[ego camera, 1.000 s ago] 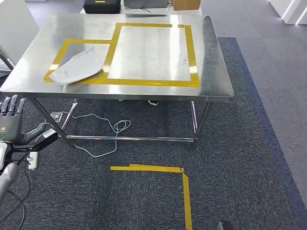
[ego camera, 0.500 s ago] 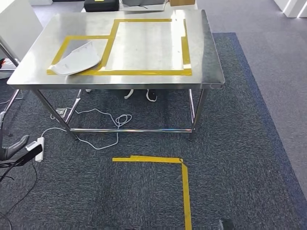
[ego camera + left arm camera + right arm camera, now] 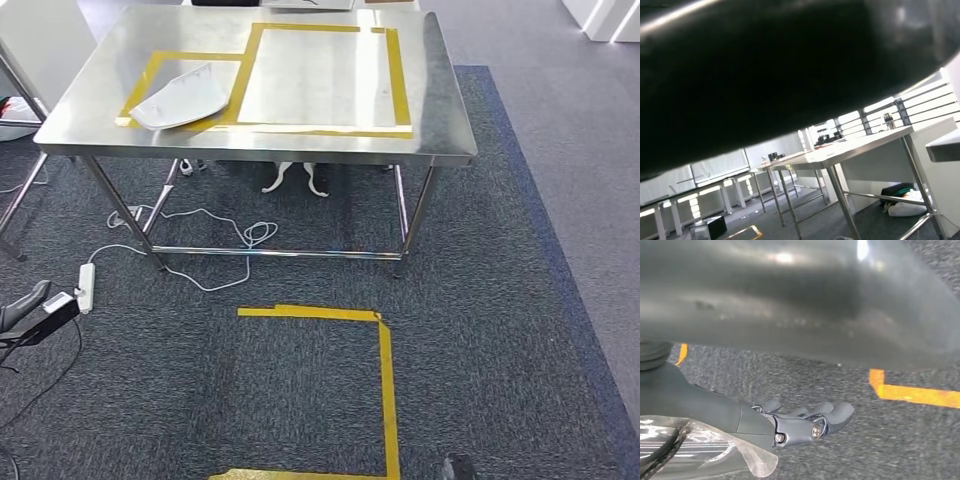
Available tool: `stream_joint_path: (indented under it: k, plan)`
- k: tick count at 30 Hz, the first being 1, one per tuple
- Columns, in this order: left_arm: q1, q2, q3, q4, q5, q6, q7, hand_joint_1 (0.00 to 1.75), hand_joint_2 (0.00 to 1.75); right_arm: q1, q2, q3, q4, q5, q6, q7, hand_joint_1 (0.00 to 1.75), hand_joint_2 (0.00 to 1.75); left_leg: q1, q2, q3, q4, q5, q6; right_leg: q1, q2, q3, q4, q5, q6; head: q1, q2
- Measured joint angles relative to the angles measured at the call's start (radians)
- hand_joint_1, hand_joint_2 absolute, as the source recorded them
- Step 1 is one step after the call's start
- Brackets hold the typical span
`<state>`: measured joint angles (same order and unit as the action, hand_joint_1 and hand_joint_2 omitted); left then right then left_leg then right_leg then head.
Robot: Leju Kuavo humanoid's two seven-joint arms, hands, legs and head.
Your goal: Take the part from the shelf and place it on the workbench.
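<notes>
The white curved part (image 3: 181, 97) lies on the steel workbench (image 3: 441, 110), inside the smaller yellow-taped box at its left end. Neither hand touches it. Only the grey thumb and a dark edge of my left hand (image 3: 26, 308) poke in at the left edge of the head view, low over the carpet and well short of the bench, with nothing in it. In the right wrist view my right hand (image 3: 806, 422) hangs over the carpet with its fingers stretched out and holds nothing.
A larger yellow-taped rectangle (image 3: 400, 80) marks the bench top. Cables (image 3: 249, 238) and a power strip (image 3: 87, 285) lie on the carpet by the bench legs. A person's white shoes (image 3: 278, 180) show behind the bench. Yellow floor tape (image 3: 386, 380) runs in front of me.
The whole view has shifted as the camera moved, and the bench now sits higher in the picture. My left hand, raised with fingers apart a second ago, has sunk to the left edge.
</notes>
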<state>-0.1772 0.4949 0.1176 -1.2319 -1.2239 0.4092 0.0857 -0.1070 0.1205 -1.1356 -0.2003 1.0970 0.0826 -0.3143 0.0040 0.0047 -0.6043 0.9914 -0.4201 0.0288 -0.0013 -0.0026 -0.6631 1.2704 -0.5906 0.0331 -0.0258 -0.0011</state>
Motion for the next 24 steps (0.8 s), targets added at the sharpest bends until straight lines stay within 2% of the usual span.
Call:
stream_joint_path:
  k: [1, 2, 3, 4, 5, 6, 7, 8, 9, 10, 12, 13, 14, 15, 16, 17, 18, 19, 20, 21, 22, 24]
  plan:
    - [0.002, 0.001, 0.002, 0.000, 0.001, 0.000, -0.001, 0.00, 0.00, -0.001, 0.000, 0.001, 0.000, 0.000, 0.000, 0.000, 0.00, 0.00, -0.001, 0.000, -0.010, 0.000, 0.009, -0.001, 0.001, 0.001, 0.044, -0.052, 0.031, -0.006, 0.000, 0.000]
    - [0.004, 0.001, 0.005, 0.000, 0.001, 0.000, -0.002, 0.00, 0.00, -0.003, 0.000, 0.003, 0.000, 0.000, 0.000, 0.000, 0.00, 0.00, -0.003, -0.001, -0.019, 0.000, 0.018, -0.004, 0.004, 0.001, 0.097, -0.124, 0.050, -0.014, 0.000, 0.000]
    - [0.004, 0.003, 0.007, 0.000, 0.002, 0.000, -0.003, 0.00, 0.00, -0.006, -0.001, 0.004, 0.000, 0.001, 0.000, 0.000, 0.00, 0.00, -0.004, -0.001, -0.026, 0.001, 0.026, -0.007, 0.006, 0.002, 0.150, -0.202, 0.056, -0.021, -0.001, 0.000]
    - [0.004, 0.005, 0.009, 0.000, 0.002, -0.001, -0.003, 0.00, 0.00, -0.009, -0.001, 0.006, -0.001, 0.001, 0.000, 0.000, 0.00, 0.00, -0.004, -0.001, -0.031, 0.001, 0.035, -0.011, 0.009, 0.003, 0.190, -0.263, 0.053, -0.026, -0.001, 0.000]
    - [0.004, 0.007, 0.011, 0.000, 0.002, -0.001, -0.003, 0.00, 0.00, -0.012, -0.002, 0.006, -0.001, 0.001, 0.000, 0.000, 0.00, 0.00, -0.004, 0.000, -0.036, -0.001, 0.045, -0.017, 0.011, 0.003, 0.211, -0.299, 0.047, -0.028, -0.001, 0.000]
    - [0.004, 0.008, 0.013, -0.001, 0.003, -0.002, -0.003, 0.00, 0.00, -0.013, -0.001, 0.007, -0.001, 0.001, 0.000, 0.000, 0.00, 0.00, -0.003, 0.001, -0.039, -0.003, 0.057, -0.022, 0.012, 0.003, 0.215, -0.315, 0.048, -0.030, -0.001, 0.000]
    - [0.005, 0.009, 0.014, -0.001, 0.004, -0.004, -0.003, 0.00, 0.00, -0.013, 0.000, 0.007, -0.001, 0.001, 0.000, 0.001, 0.00, 0.00, -0.001, 0.000, -0.043, -0.005, 0.062, -0.028, 0.010, 0.002, 0.209, -0.319, 0.056, -0.033, -0.001, 0.000]
    - [0.006, 0.010, 0.015, -0.001, 0.005, -0.005, -0.003, 0.00, 0.00, -0.013, 0.002, 0.008, 0.000, 0.001, 0.000, 0.001, 0.00, 0.00, -0.001, -0.001, -0.048, -0.001, 0.053, -0.034, 0.008, 0.001, 0.200, -0.321, 0.067, -0.038, -0.001, 0.000]
    - [0.007, 0.011, 0.017, -0.001, 0.006, -0.006, -0.004, 0.00, 0.00, -0.013, 0.003, 0.009, 0.000, 0.001, 0.000, 0.001, 0.00, 0.00, 0.000, -0.001, -0.055, 0.017, 0.025, -0.040, 0.006, -0.001, 0.190, -0.322, 0.079, -0.045, -0.002, 0.000]
    - [0.008, 0.013, 0.019, -0.001, 0.008, -0.007, -0.004, 0.00, 0.00, -0.013, 0.004, 0.010, 0.000, 0.001, 0.000, 0.001, 0.00, 0.00, 0.002, -0.002, -0.064, 0.057, -0.023, -0.045, 0.003, -0.003, 0.180, -0.323, 0.090, -0.051, -0.004, 0.000]
    - [0.008, 0.014, 0.023, -0.001, 0.009, -0.008, -0.004, 0.00, 0.00, -0.014, 0.004, 0.013, 0.000, 0.001, 0.000, 0.001, 0.00, 0.00, 0.007, -0.002, -0.084, 0.181, -0.122, -0.054, 0.004, -0.005, 0.151, -0.317, 0.110, -0.057, -0.005, 0.000]
    - [0.009, 0.014, 0.024, -0.001, 0.009, -0.009, -0.004, 0.00, 0.00, -0.015, 0.004, 0.014, 0.000, 0.001, -0.001, 0.001, 0.00, 0.00, 0.010, -0.002, -0.090, 0.238, -0.148, -0.058, 0.004, -0.005, 0.136, -0.314, 0.119, -0.057, -0.006, 0.000]
    - [0.009, 0.014, 0.024, -0.001, 0.009, -0.010, -0.004, 0.00, 0.00, -0.015, 0.004, 0.015, 0.000, 0.001, -0.001, 0.001, 0.00, 0.00, 0.011, -0.002, -0.091, 0.277, -0.156, -0.061, 0.004, -0.005, 0.124, -0.311, 0.125, -0.056, -0.006, 0.000]
    - [0.009, 0.013, 0.024, -0.001, 0.009, -0.010, -0.004, 0.00, 0.00, -0.016, 0.004, 0.015, 0.000, 0.001, -0.001, 0.001, 0.00, 0.00, 0.013, -0.002, -0.088, 0.296, -0.150, -0.063, 0.004, -0.006, 0.115, -0.307, 0.130, -0.055, -0.006, 0.000]
    - [0.009, 0.013, 0.024, -0.001, 0.009, -0.010, -0.004, 0.00, 0.00, -0.016, 0.004, 0.015, 0.000, 0.001, -0.001, 0.001, 0.00, 0.00, 0.015, -0.002, -0.070, 0.288, -0.122, -0.064, 0.003, -0.006, 0.100, -0.300, 0.136, -0.053, -0.006, 0.000]
    - [0.008, 0.014, 0.024, -0.001, 0.009, -0.010, -0.004, 0.00, 0.00, -0.015, 0.004, 0.015, 0.000, 0.001, 0.000, 0.001, 0.00, 0.00, 0.017, -0.002, -0.039, 0.257, -0.092, -0.066, 0.002, -0.006, 0.083, -0.291, 0.141, -0.049, -0.006, 0.000]
    - [0.008, 0.014, 0.024, -0.001, 0.009, -0.010, -0.004, 0.00, 0.00, -0.015, 0.004, 0.015, 0.000, 0.001, 0.000, 0.001, 0.00, 0.00, 0.019, -0.002, 0.003, 0.206, -0.076, -0.068, 0.000, -0.006, 0.065, -0.279, 0.148, -0.044, -0.006, 0.000]
    - [0.007, 0.014, 0.024, -0.001, 0.009, -0.011, -0.004, 0.00, 0.00, -0.016, 0.004, 0.015, 0.000, 0.001, 0.000, 0.001, 0.00, 0.00, 0.019, -0.003, 0.054, 0.139, -0.070, -0.069, 0.000, -0.006, 0.045, -0.267, 0.155, -0.038, -0.006, 0.000]
    - [0.006, 0.015, 0.024, -0.002, 0.009, -0.011, -0.004, 0.00, 0.00, -0.016, 0.004, 0.015, 0.000, 0.002, 0.000, 0.001, 0.00, 0.00, 0.018, -0.004, 0.092, 0.080, -0.087, -0.064, 0.001, -0.006, 0.034, -0.259, 0.161, -0.031, -0.005, 0.000]
    - [0.004, 0.015, 0.025, -0.003, 0.010, -0.011, -0.005, 0.00, 0.00, -0.017, 0.004, 0.016, 0.000, 0.002, 0.000, 0.001, 0.00, 0.00, 0.015, -0.005, 0.114, 0.039, -0.108, -0.057, 0.002, -0.005, 0.027, -0.256, 0.170, -0.026, -0.005, 0.000]
    - [0.004, 0.016, 0.025, -0.004, 0.010, -0.011, -0.005, 0.00, 0.00, -0.017, 0.004, 0.016, 0.000, 0.002, 0.000, 0.001, 0.00, 0.00, 0.011, -0.006, 0.122, 0.020, -0.115, -0.048, 0.002, -0.005, 0.023, -0.256, 0.180, -0.021, -0.005, 0.000]
    - [0.003, 0.014, 0.025, -0.004, 0.011, -0.011, -0.006, 0.00, 0.00, -0.016, 0.004, 0.016, 0.000, 0.002, 0.000, 0.001, 0.00, 0.00, 0.010, -0.004, 0.106, 0.016, -0.102, -0.029, 0.000, -0.003, 0.013, -0.257, 0.192, -0.011, -0.004, 0.000]
